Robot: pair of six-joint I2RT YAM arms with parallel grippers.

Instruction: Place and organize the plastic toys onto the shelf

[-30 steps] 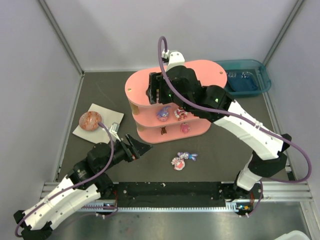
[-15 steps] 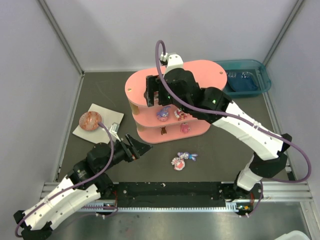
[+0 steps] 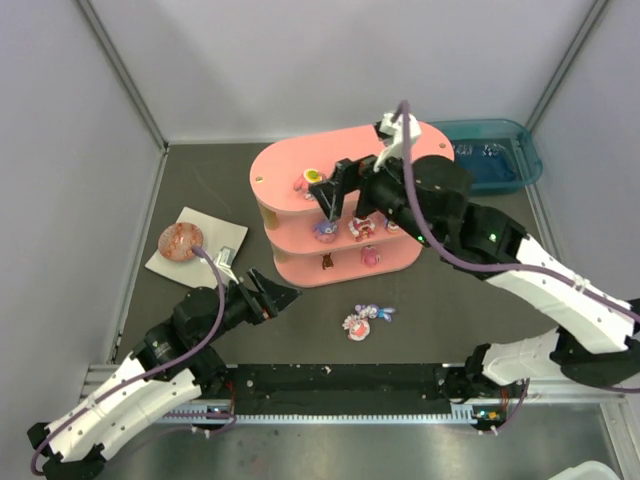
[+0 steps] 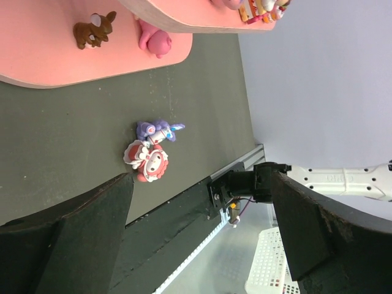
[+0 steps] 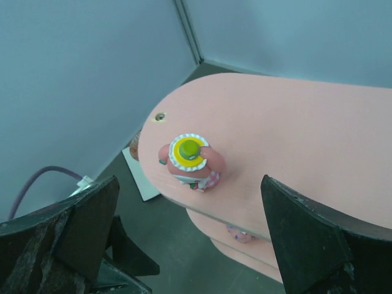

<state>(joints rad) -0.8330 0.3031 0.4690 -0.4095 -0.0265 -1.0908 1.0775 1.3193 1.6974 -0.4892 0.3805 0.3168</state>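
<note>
A pink toy (image 5: 191, 160) is stood at the left end of the shelf's (image 5: 294, 141) top tier. The right gripper (image 5: 190, 205) and left gripper (image 4: 199, 184) are held apart, empty.

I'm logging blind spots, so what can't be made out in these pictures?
Top view: rear lower tiers of the shelf, hidden by its top tier and the right arm.
Top view: contents of the teal bin, too small.
Left wrist view: the middle-tier toys, cut off by the upper edge.

Glossy plastic toys (image 4: 149, 160), a smooth matt pink shelf (image 3: 283, 166) (painted wood, seemingly), dull dark tabletop (image 3: 425, 312).
</note>
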